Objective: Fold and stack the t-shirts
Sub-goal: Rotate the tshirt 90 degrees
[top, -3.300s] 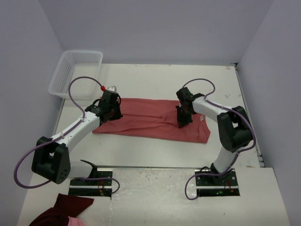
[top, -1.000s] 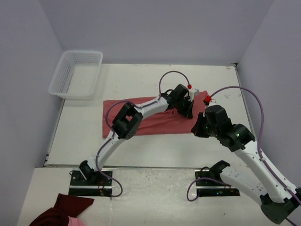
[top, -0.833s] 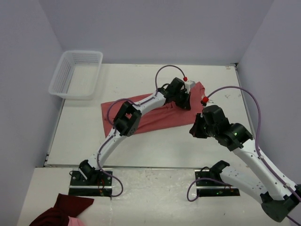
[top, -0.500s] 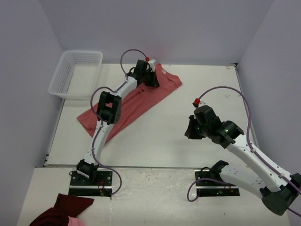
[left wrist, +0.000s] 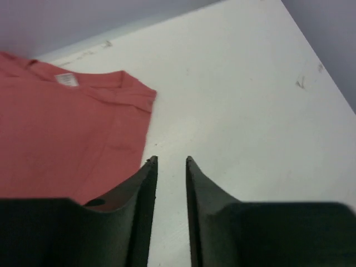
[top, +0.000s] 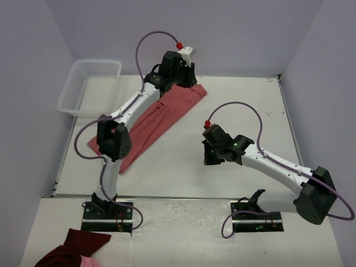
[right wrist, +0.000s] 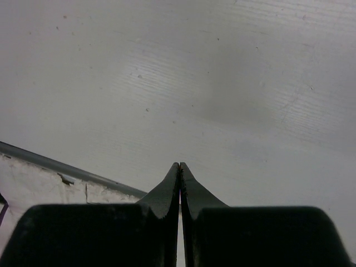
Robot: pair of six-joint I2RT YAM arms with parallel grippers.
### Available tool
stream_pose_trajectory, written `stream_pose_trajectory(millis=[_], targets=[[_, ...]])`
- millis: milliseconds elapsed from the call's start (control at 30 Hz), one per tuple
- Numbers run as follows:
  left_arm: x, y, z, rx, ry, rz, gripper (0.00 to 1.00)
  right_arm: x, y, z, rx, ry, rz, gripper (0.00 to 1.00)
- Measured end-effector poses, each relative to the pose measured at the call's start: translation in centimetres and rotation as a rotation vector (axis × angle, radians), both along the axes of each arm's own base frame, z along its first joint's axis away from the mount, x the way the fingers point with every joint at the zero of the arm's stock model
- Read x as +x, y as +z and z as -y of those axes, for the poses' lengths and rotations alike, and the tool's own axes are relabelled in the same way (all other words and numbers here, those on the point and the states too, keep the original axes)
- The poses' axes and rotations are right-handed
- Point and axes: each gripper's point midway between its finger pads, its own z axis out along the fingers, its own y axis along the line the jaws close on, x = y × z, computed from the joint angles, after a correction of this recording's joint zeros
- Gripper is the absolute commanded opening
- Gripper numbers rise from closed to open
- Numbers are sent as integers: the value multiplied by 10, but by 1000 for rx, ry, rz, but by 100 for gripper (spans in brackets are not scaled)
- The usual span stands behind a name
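Down by the near edge, on the left, sits a dark red cloth bundle with a pink patch. It is well apart from everything else.

A bit further in, the right gripper hangs over a bare part of the white table. Its two black fingers are pressed tight together and there is nothing between them. It is well apart from the shirt.

Next comes the t-shirt. It is salmon-red and lies flat on the table in a long slanted strip. One end is near the left arm's elbow and the other end is close to the back wall. At that far end I can see a small white label by the neck. It is too small for me to read any words on it.

The left gripper is stretched far out, just beside the far end of the shirt. Its fingers are a little way apart and hold nothing; the white table shows through the gap.

In the back left corner stands a white plastic basket.
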Motion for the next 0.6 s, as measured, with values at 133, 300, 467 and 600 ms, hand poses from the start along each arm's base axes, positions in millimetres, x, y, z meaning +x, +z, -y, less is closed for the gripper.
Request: stream_pose_trajectory(millis=[133,300,467,600], targets=[[-30,60,-54,77,252,72,0,4,0,-6,6,10,8,0],[-83,-1,-182,319,635,-50,0,11,8,-16,38,26,41,0],[-150,-110,-244,614,729,-260,0,11,7,-20,47,48,42,0],[-187,-135,-254,690,699,-323,0,12,8,-22,53,54,49,0]])
